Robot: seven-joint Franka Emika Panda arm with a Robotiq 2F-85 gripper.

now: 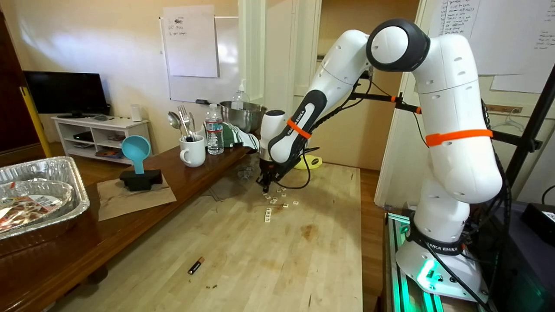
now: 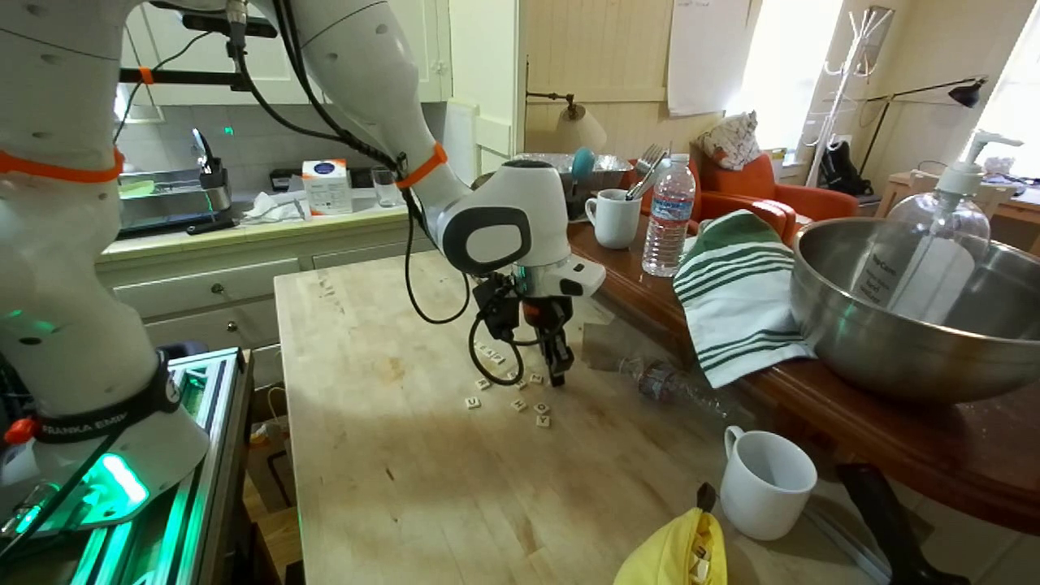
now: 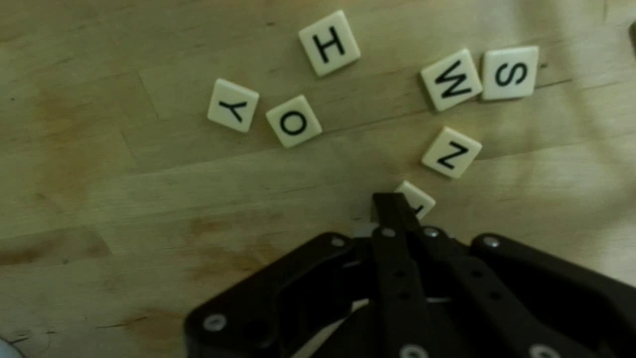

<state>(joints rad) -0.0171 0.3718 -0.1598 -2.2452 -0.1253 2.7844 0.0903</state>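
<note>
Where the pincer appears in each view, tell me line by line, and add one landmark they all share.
In an exterior view: the pincer is just left of centre, below mid-height.
In an exterior view: the pincer is just right of centre, below mid-height.
Wrist view: the pincer enters from the bottom edge, its tip right of centre.
Shared landmark: the letter tiles, scattered near the tip in all three.
</note>
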